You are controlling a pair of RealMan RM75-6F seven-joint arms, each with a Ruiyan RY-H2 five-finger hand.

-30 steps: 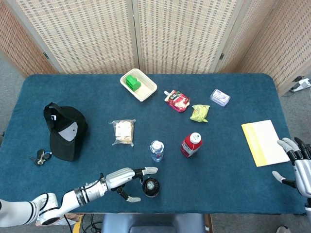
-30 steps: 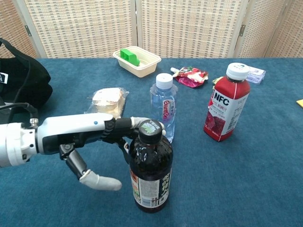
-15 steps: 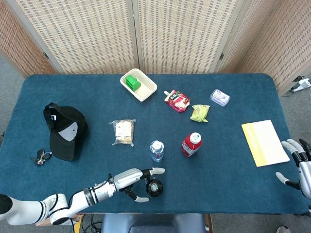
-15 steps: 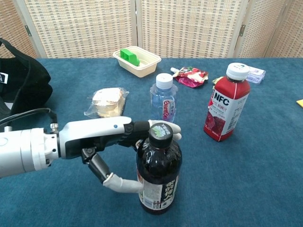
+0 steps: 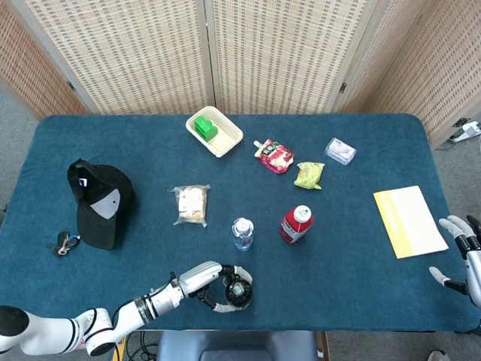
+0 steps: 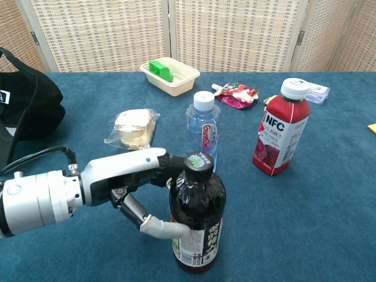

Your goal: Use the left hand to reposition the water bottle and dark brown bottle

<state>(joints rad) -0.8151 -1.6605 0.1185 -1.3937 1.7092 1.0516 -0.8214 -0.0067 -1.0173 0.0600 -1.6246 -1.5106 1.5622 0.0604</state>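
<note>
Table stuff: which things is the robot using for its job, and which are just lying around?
For the job:
left hand
dark brown bottle

Just lying there:
water bottle
red juice bottle
black cap
keys
wrapped sandwich
tray
yellow paper

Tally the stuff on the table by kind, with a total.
Bottles: 3 – water bottle, dark brown bottle, red juice bottle
Snack packets: 4
Tray with green block: 1
Cap: 1
Keys: 1
Yellow booklet: 1
Total: 11
</note>
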